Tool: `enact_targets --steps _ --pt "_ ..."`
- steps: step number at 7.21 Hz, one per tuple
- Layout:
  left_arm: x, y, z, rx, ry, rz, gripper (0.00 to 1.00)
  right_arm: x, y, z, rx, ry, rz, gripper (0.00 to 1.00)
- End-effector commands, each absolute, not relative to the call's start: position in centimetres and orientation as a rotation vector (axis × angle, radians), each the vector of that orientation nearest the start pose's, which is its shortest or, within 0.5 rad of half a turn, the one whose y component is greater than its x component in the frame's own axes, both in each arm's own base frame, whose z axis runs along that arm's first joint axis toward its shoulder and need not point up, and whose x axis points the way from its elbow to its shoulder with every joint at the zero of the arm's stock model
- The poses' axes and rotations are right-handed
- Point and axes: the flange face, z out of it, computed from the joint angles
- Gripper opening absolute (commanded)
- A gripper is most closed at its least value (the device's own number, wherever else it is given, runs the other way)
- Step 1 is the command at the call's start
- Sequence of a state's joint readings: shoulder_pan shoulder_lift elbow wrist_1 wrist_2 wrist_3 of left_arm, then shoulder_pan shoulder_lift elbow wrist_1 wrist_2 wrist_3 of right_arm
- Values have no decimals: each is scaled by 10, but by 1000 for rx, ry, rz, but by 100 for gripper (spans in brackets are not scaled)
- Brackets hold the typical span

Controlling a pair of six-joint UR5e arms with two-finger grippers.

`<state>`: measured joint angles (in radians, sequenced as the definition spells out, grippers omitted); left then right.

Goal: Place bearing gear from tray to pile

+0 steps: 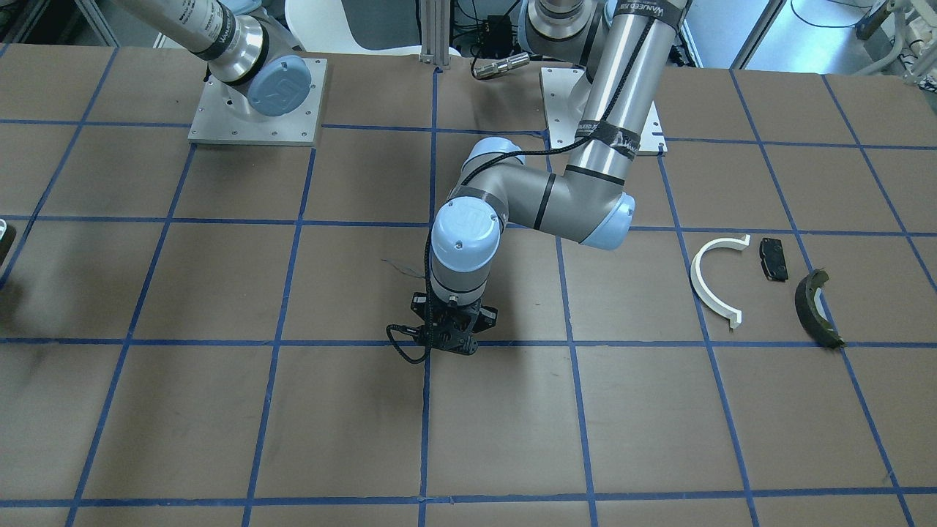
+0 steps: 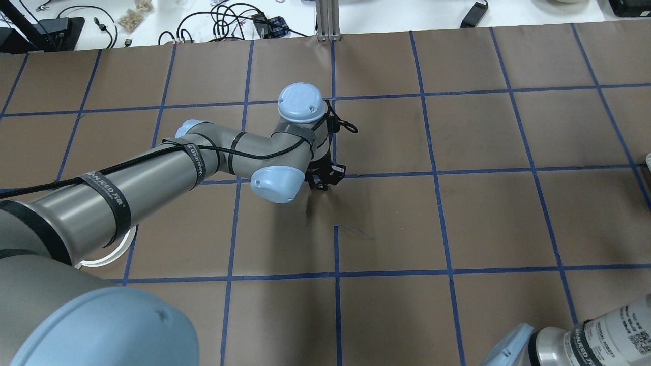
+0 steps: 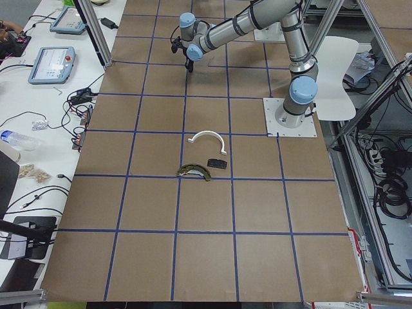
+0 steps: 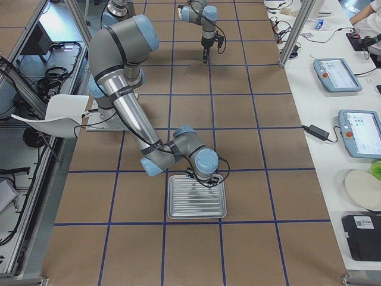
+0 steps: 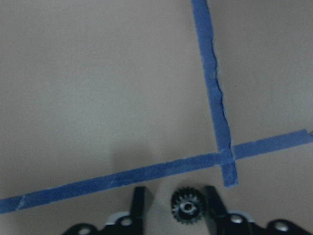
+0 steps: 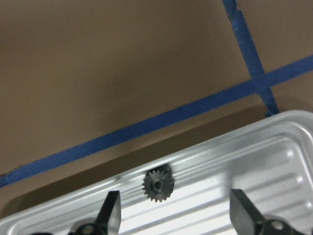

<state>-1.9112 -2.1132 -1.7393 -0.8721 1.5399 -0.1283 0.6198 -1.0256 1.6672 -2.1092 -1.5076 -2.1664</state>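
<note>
Pile (image 3: pixel 217 163): well apart from the tray (image 4: pixel 190 202), at the opposite end of the worktop (image 1: pixel 219 410). A white half-ring (image 1: pixel 695 277), a black pad (image 1: pixel 774 258) and a dark curved shoe (image 1: pixel 805 311) lie near one another without touching. No gear shows among them.
Left claw (image 5: pixel 176 196): roughly between the tray and the pile, low over the worktop by a crossing of blue tape (image 5: pixel 215 98). Its fingers (image 5: pixel 213 200) stand spread, one on each side of a gear.
Mid-worktop gear (image 5: pixel 187 208): a small dark toothed wheel, off the tray. It sits close against one finger, with a gap to the other, so I judge it is not clamped. I cannot tell whether it rests on the worktop.
Right claw (image 6: pixel 176 198): directly over the tray, spread wide and pinching nothing.
Tray gear (image 6: pixel 158 185): flat on the tray's ribbed floor, just beside the rim. It lies below the gap between the fingers, nearer one of them.
Done: one gear is out of the tray and, by my reading, about halfway to the pile.
Left: the mid-worktop gear needs gripping, carrying away from the tray and setting down beside the pile. The tray gear is not yet lifted.
</note>
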Motion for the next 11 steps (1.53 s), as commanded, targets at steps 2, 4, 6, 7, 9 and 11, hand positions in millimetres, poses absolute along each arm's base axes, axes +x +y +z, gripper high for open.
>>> enact_targets --steps 2,4,6,7,9,11 --pt "-331 -543 204 394 3149 -31 0 -421 -464 167 -1724 2529 -109 78" --pt "-281 -577 262 369 3031 97 0 -423 -464 170 -1724 2540 -107 57" --pt "-161 -623 340 185 3047 136 0 -423 -464 171 -1729 2543 -105 54" --pt "-107 -632 358 211 3047 121 0 -423 -464 171 -1724 2544 -108 49" --pt "33 -636 361 234 3041 153 0 -423 -464 171 -1723 2547 -110 49" --pt "134 -618 355 301 3058 193 0 -423 -463 176 -1725 2553 -108 49"
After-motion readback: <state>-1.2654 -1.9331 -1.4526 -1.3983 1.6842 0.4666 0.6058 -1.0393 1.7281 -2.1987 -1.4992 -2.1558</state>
